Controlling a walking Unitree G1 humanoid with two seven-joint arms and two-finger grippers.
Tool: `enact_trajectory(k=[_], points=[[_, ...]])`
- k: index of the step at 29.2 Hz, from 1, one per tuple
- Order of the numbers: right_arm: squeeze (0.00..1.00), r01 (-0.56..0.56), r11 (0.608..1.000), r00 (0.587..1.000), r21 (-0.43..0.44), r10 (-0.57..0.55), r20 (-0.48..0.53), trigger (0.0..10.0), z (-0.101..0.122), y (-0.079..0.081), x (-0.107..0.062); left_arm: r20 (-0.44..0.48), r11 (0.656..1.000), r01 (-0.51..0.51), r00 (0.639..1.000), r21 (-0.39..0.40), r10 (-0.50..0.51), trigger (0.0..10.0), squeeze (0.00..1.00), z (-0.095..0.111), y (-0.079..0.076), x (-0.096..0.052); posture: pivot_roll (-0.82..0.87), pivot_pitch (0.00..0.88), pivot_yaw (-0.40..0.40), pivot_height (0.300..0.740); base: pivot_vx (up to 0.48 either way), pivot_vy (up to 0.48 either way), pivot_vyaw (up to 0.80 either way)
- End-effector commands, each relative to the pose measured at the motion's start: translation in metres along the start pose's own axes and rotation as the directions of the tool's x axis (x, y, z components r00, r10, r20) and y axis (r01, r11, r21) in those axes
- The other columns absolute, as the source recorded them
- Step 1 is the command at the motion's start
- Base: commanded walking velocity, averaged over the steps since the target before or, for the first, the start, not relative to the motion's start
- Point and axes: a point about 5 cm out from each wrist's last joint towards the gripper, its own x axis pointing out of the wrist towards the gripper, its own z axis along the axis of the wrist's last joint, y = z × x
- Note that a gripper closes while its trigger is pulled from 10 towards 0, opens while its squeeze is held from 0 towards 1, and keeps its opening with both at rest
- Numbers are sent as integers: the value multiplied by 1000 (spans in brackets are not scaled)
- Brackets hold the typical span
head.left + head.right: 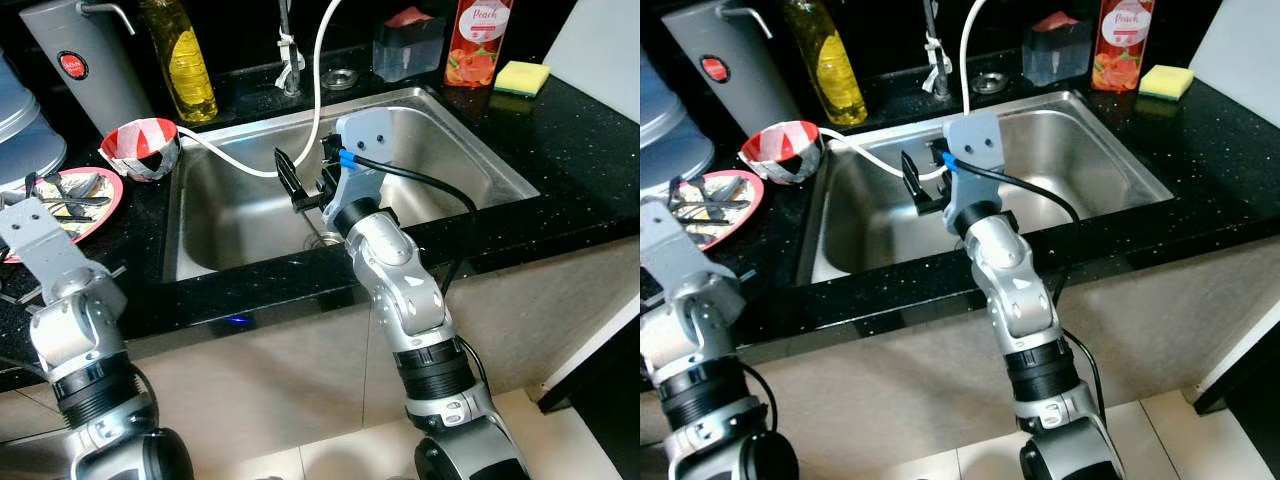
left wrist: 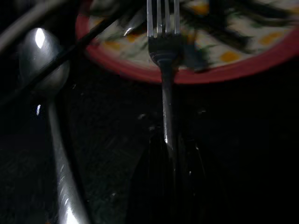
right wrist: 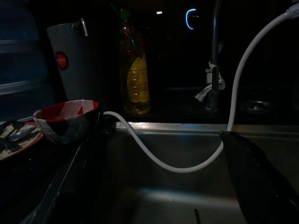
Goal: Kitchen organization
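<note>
A steel fork [image 2: 164,70] lies on the black speckled countertop [image 1: 590,150], its tines resting on the rim of the round red-rimmed patterned plate [image 1: 105,205]; the plate sits at nine o'clock from the stainless steel sink [image 1: 455,150] and carries more cutlery. In the left wrist view the fork's handle runs straight back between the left gripper [image 2: 166,186]'s dark fingers, which sit close on either side of it; whether they actually clamp it cannot be told in the gloom. A steel spoon [image 2: 44,60] lies on the counter just beside the fork, its bowl near the plate's edge.

The right gripper [image 1: 295,185] hangs over the sink basin, and its black fingers hold nothing; how far apart they stand cannot be told. A white flexible hose [image 1: 320,90] curves down from the tap at twelve o'clock, dips into the basin near that gripper, then runs on toward the red and white paper-wrapped bowl [image 1: 142,148], which stands on the counter at the sink's ten o'clock corner. Behind the bowl, at eleven o'clock, are a yellow bottle of oil [image 1: 185,60] and a grey metal flask with a red badge [image 1: 80,60]. At one to two o'clock along the back edge stand a peach-labelled red bottle [image 1: 480,40] and, beside it, a yellow sponge [image 1: 522,76].
</note>
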Motion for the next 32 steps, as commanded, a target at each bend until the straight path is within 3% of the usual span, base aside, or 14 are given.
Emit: enact_trajectory(k=[1, 4, 5, 6, 7, 9, 11, 13, 19, 21, 25, 29, 30, 32], points=[[0, -13, 1000, 1000, 8, 13, -6, 10000, -1, 5, 0, 108, 996, 5, 994, 92, -15, 0, 0, 10, -1, -2, 74, 33, 145, 740, 0, 0, 0], [0, -14, 1000, 1000, 8, 14, -6, 10000, -1, 5, 0, 149, 992, 47, 987, 114, -64, 0, 0, 15, -8, -6, 74, 33, 145, 740, 0, 0, 0], [0, -14, 1000, 1000, 8, 14, -6, 10000, -1, 5, 0, 185, 985, 121, 972, 125, -143, 6784, 0, 21, -18, -12, 72, 34, 144, 740, 0, 0, 0], [0, -14, 1000, 1000, 8, 14, -6, 10000, -1, 5, 0, 185, 985, 121, 972, 125, -143, 6784, 0, 21, -18, -12, 72, 34, 144, 740, 0, 0, 0], [0, -13, 1000, 1000, 7, 13, -6, 10000, -1, 5, 0, 225, 957, 259, 933, 127, -282, 10000, 0, 28, -36, -22, 71, 35, 146, 740, 0, 0, 0], [0, -12, 1000, 1000, 6, 12, -6, 10000, -1, 4, 0, 265, 918, 370, 880, 139, -395, 10000, 0, 35, -50, -34, 70, 35, 146, 740, 0, 0, 0], [0, -11, 1000, 1000, 5, 11, -6, 10000, -1, 4, 0, 279, 796, 577, 746, 181, -605, 10000, 0, 39, -74, -57, 68, 35, 146, 740, 0, 0, 0], [0, -10, 1000, 1000, 5, 10, -7, 10000, -1, 4, 0, 258, 726, 657, 680, 203, -687, 10000, 0, 36, -84, -68, 65, 34, 148, 740, 0, 0, 0], [0, -8, 1000, 1000, 5, 8, -5, 10000, -1, 5, 0, 195, 610, 757, 578, 235, -792, 10000, 0, 27, -98, -81, 59, 27, 156, 740, 0, 0, 0], [0, -6, 1000, 1000, 6, 6, -2, 10000, 0, 6, 1, 166, 600, 746, 579, 287, -799, 10000, 1000, 20, -104, -77, 68, 22, 163, 740, 0, 0, 0], [0, -3, 1000, 1000, 12, 3, 1, 10000, -1, 7, 0, 296, 682, 640, 615, 354, -731, 10000, 1000, 37, -100, -69, 77, 24, 157, 740, 0, 0, 0], [0, -11, 1000, 1000, 12, 11, -5, 10000, -2, 7, -1, 346, 659, 619, 562, 426, -751, 10000, 1000, 43, -102, -78, 77, 26, 143, 740, 0, 0, 0], [0, -15, 1000, 1000, 11, 15, -8, 10000, -3, 7, -2, 348, 639, 624, 537, 450, -769, 10000, 125, 42, -103, -83, 77, 25, 138, 740, 0, 0, 0], [0, -20, 1000, 1000, 8, 20, -10, 10000, -3, 6, -3, 338, 629, 625, 532, 463, -777, 10000, 0, 37, -105, -88, 76, 24, 136, 740, 0, 0, 0]])
